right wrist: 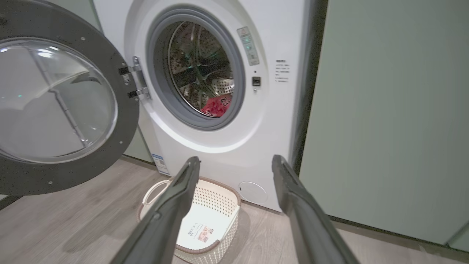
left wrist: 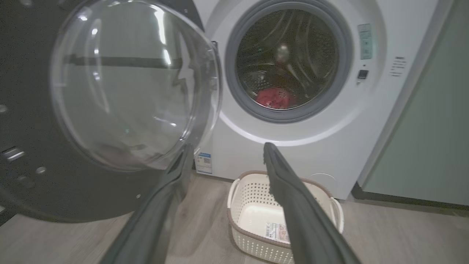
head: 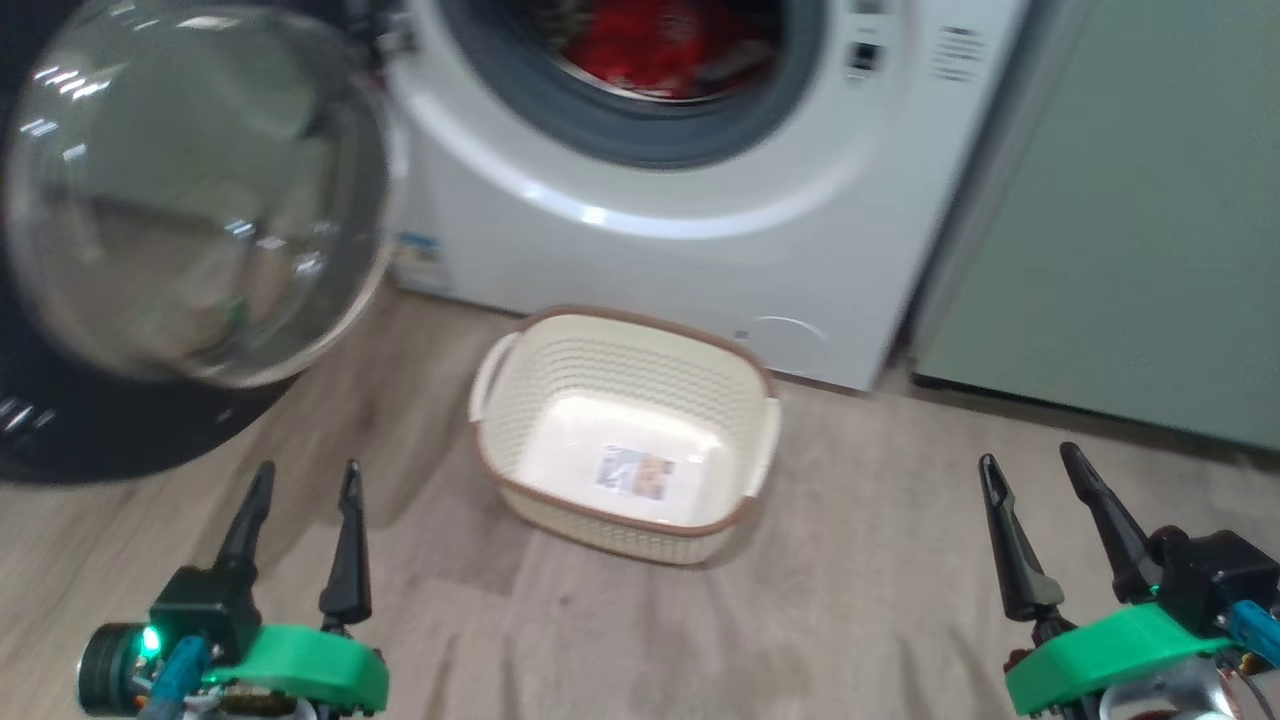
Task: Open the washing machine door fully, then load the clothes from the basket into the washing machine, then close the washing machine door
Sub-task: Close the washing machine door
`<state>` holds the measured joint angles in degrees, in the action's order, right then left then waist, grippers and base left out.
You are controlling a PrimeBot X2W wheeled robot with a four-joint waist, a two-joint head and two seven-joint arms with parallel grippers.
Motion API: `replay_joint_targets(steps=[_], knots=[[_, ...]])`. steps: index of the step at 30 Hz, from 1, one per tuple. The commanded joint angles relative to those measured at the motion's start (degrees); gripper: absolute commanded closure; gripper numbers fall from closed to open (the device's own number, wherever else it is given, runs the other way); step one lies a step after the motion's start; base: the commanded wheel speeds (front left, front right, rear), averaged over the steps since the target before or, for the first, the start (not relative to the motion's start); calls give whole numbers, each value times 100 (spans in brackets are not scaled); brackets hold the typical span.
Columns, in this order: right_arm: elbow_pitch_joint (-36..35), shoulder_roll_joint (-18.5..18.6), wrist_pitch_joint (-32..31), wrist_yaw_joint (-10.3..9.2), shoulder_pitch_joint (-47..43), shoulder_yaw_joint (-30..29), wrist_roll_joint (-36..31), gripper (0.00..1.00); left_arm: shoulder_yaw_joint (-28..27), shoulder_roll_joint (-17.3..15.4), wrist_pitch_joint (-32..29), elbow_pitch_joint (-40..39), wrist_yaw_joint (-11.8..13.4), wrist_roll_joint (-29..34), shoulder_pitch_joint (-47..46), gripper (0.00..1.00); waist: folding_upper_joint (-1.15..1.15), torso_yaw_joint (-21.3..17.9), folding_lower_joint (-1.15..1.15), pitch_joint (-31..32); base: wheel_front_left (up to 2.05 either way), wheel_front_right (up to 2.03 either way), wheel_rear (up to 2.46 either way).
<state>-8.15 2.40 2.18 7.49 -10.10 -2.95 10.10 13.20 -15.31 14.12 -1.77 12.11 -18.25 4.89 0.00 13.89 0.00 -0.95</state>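
Spread and holding nothing, my left gripper (head: 307, 470) at lower left and right gripper (head: 1029, 455) at lower right hover low, because the clothes (head: 660, 45) already lie inside the washing machine (head: 640, 250) at top centre. I judge only the washing machine door (head: 190, 190), upper left, needs swinging shut.

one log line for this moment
door open | clothes in washing machine | basket empty | left gripper open | right gripper open | next: close door

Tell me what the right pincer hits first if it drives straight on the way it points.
Likely the washer's white front, just under the drum opening, which the right pincer frames in its wrist view. The basket lies below that line. Depth is unclear.
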Motion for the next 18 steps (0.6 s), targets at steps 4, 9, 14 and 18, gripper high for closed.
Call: replay_joint_targets(steps=[4,9,14,18], knots=[[-218,48,-14,0,180,167,18,0,-295,-58,26,-225,118,-51,-173,0,0,1067,0,15,0,0,0],[-192,48,-44,0,204,276,39,0,-348,-36,37,-276,199,-70,-71,0,0,1586,0,15,0,0,0],[-130,48,-142,0,486,563,-32,0,-559,30,62,-454,341,-128,89,0,0,1675,0,-140,0,0,0],[-14,48,-167,0,656,681,-64,0,-665,79,76,-547,372,-138,185,0,0,1699,0,-193,0,0,0]])
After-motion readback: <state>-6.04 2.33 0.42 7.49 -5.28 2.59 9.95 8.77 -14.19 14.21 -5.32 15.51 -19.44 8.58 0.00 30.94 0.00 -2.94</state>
